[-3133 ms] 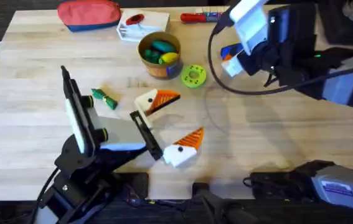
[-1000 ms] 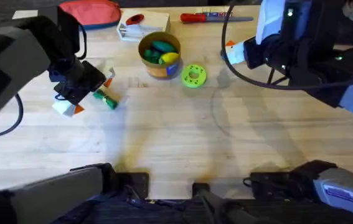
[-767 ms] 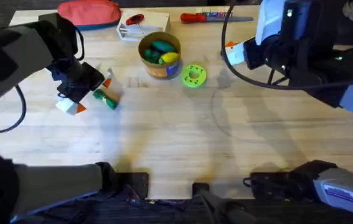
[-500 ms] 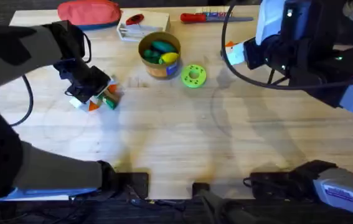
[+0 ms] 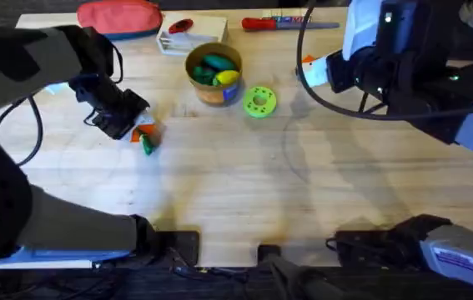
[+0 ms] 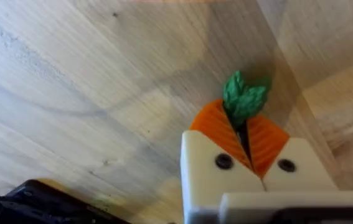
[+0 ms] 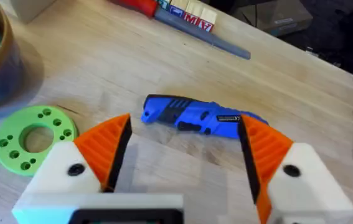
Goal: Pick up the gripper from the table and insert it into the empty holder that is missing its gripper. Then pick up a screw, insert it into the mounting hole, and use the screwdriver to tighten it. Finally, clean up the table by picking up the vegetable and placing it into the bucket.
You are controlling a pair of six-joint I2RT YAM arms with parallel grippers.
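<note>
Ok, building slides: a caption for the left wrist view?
Left hand shut on the green toy vegetable, low over the wooden table.

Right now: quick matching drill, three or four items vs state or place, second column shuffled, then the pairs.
Things:
1. vegetable
2. screwdriver
3. bucket
4. right gripper

States or places:
A. open, poised over the blue handle
B. pinched between the left gripper's orange pads
C. lying flat on the table
D. upright, toy food inside

Pairs: 1-B, 2-C, 3-D, 4-A
</note>
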